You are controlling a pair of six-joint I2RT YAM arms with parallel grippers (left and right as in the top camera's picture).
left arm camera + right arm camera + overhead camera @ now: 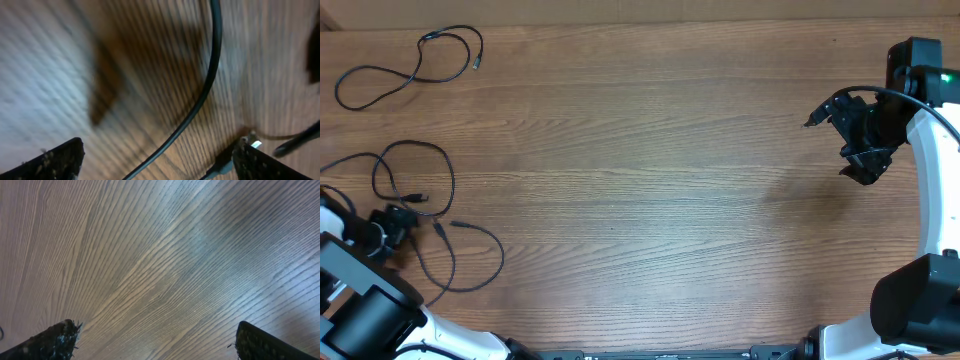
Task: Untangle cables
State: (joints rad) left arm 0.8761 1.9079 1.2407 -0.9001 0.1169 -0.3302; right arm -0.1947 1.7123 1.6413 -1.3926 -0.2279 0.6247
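Soft even light overhead; left wrist view blurred, glare and shadow on the table (60, 75).

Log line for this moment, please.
left end effector: open over crossed cables | right end effector: open, away from cables | third cable: lying apart

3 thin black cables (451, 180) lie in loose loops by the worktop's (640, 180) left edge: 1 alone at its far corner, 2 close together nearer.

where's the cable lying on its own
In the overhead view the lone cable lies at the far left corner of the table, apart from the looped cables beside the left gripper.
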